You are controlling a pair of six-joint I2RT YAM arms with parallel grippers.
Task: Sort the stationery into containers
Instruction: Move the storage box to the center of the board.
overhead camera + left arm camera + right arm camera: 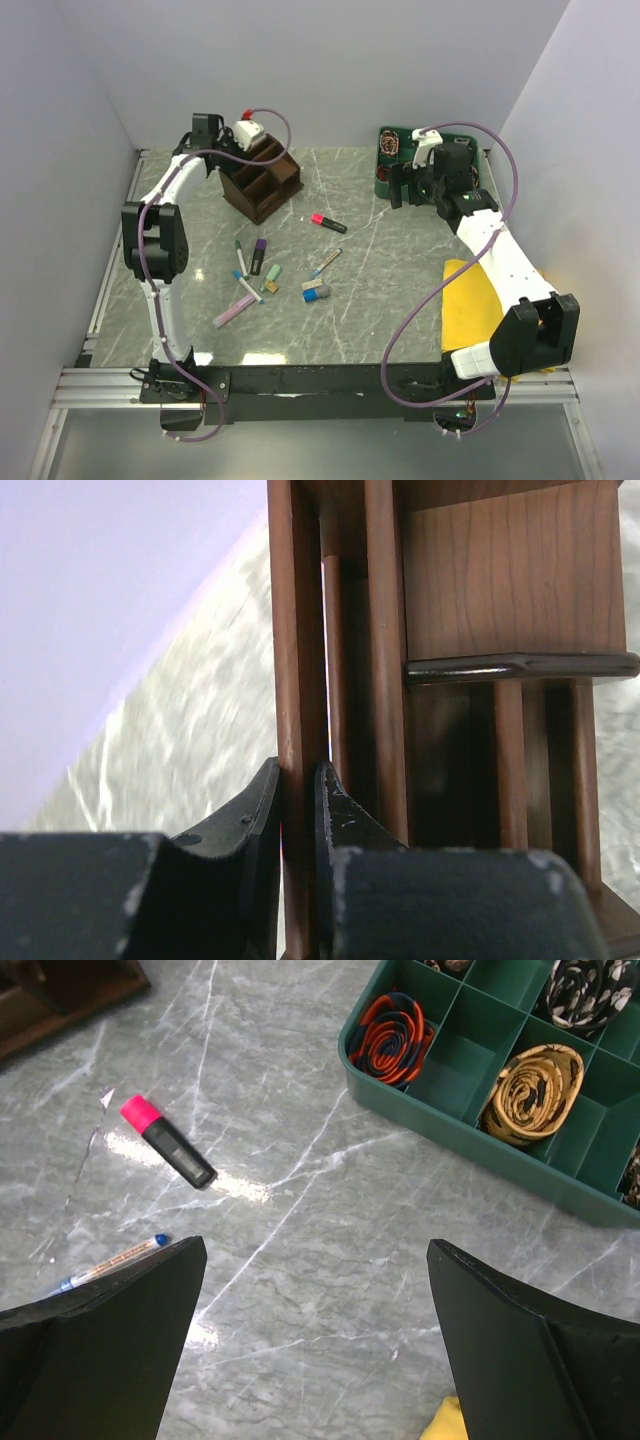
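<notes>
Well, the left gripper (297, 780) is pinching the thin side wall of the brown wooden organiser (500, 580) at the back of the surface (400, 290). If it drags or lifts on that edge-on hold, I reckon the box could twist, tip or slip free. The right gripper (315, 1255) hangs spread wide beside the green necktie tray (440, 1135), over the pink-black highlighter (168, 1142) and a pen (105, 1263). Most of the stationery (258, 255) lies mid-surface, well apart from the organiser, unsorted
</notes>
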